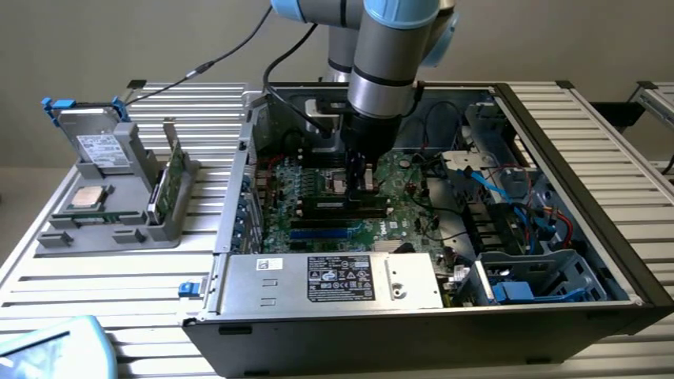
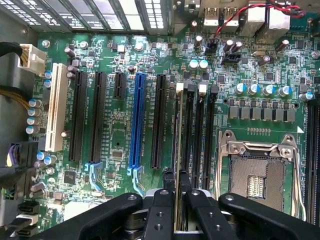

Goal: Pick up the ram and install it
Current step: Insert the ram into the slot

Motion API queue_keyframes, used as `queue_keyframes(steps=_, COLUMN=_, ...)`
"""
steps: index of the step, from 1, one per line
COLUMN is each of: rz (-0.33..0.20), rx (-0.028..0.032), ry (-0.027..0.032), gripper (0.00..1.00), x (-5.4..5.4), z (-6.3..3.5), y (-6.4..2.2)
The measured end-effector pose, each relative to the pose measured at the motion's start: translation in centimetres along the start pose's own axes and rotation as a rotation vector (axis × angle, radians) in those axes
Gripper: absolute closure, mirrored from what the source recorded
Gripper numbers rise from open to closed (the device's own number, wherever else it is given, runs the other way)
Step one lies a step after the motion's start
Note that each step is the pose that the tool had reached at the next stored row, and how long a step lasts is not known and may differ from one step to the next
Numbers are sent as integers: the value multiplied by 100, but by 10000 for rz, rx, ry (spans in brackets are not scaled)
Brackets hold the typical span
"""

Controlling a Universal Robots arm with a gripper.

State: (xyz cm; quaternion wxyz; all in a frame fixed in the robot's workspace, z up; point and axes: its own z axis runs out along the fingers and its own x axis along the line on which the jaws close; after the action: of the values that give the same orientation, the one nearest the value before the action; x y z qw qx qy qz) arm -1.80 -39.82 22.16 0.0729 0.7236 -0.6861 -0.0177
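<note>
The pincer [image 2: 177, 176] is clenched on the ram [image 2: 178, 130], a thin green stick. The wrist view looks down on its top edge. The ram is held low inside the computer case [image 1: 589, 158], just over the motherboard [image 2: 115, 150]. It lines up with the memory slot that ends in a white latch [image 2: 180, 86]. The other memory slots [image 2: 200, 135] are just beside it, and the open processor socket [image 2: 260, 170] is farther off. I cannot tell if the bottom edge is touching the slot; it may be a tiny bit above it.

A few things could go wrong from here. If the stick is a little to one side or tilted, a push down could land it on the slot's wall. That could bend the stick or hurt the board. If the latch is not tipped open, the ram will not go in. If the little notch faces the wrong way, it will jam. A hard push could also make the stick slide in the pincer.
</note>
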Motion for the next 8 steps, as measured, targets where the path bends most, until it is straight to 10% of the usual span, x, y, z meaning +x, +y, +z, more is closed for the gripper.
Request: queue_keyframes(steps=8, rz=40, rx=-3, ry=-5, gripper=86, x=3, z=4, y=0)
